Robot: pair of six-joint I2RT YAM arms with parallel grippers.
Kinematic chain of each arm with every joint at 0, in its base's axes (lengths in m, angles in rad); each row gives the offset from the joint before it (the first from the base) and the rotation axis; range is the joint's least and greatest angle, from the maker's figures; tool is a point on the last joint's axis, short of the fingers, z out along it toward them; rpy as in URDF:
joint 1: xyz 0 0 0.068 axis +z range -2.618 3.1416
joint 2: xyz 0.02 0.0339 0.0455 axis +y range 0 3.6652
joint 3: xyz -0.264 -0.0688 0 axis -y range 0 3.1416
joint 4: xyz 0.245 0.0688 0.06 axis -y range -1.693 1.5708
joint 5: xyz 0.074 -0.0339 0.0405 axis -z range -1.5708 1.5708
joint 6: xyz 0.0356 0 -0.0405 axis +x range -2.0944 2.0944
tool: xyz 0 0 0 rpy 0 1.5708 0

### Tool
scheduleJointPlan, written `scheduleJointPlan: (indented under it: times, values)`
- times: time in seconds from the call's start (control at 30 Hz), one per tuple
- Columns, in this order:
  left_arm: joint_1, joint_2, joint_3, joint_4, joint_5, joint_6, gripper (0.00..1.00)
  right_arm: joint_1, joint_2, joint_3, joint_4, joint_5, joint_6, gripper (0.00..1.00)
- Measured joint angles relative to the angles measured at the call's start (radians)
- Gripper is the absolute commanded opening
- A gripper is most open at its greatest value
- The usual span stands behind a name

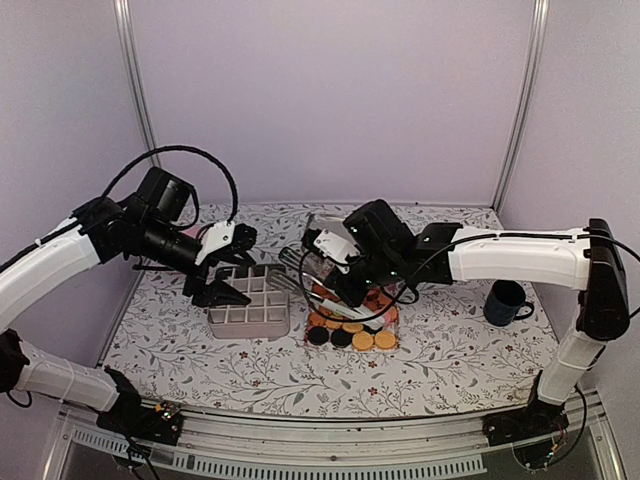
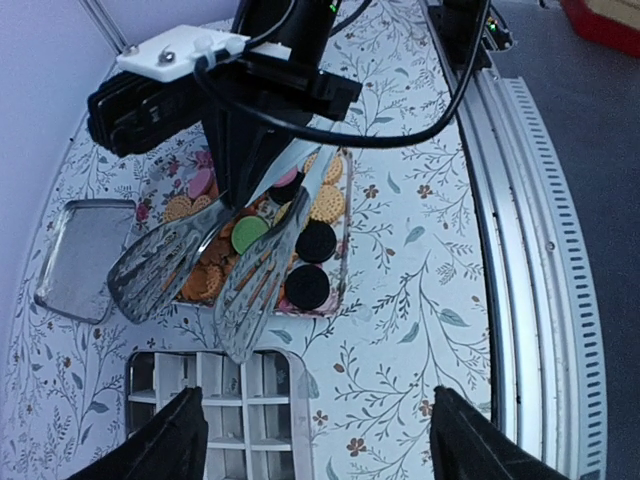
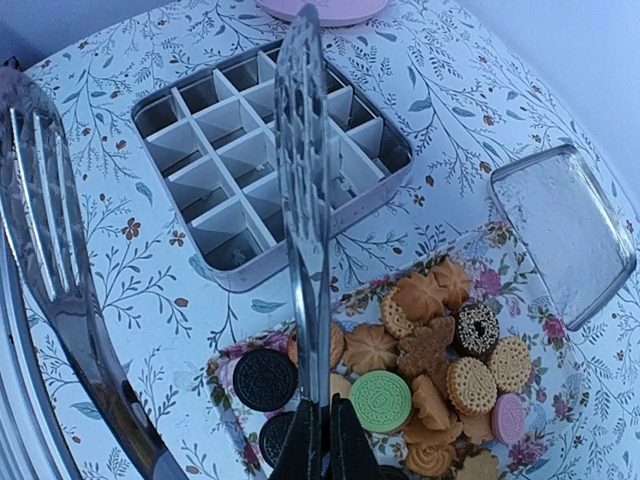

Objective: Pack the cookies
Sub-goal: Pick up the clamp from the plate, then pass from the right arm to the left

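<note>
The cookies lie heaped on a floral tray: mostly golden, some black, a few pink, one green. They also show in the top view and the left wrist view. My right gripper is shut on one arm of metal tongs well above the tray. The tongs' two slotted blades stand apart and hold nothing. My left gripper is open and empty, hovering over the grey grid box, whose cells look empty.
The grid box sits left of the cookie tray. A clear empty container lies beyond the tray. A blue mug stands at the right. The edge of a pink plate shows past the grid box.
</note>
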State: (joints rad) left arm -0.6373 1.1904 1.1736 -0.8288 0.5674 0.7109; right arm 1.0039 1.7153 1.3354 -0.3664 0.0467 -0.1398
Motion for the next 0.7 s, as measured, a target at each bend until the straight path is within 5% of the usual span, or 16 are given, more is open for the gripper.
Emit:
scheduleJointPlan:
  times: [0.23,0.5,0.7]
  values:
    - [-0.042,-0.017,-0.063,0.047,-0.037,0.004,0.72,0.046,0.079,0.098,-0.002,0.005,-0.007,0.00]
    - [-0.056,-0.037,-0.108,0.093,-0.082,0.005,0.57,0.081,0.135,0.202,-0.020,0.025,-0.026,0.00]
    - [-0.057,-0.063,-0.111,0.116,-0.111,0.011,0.63,0.098,0.164,0.227,-0.040,0.050,-0.041,0.00]
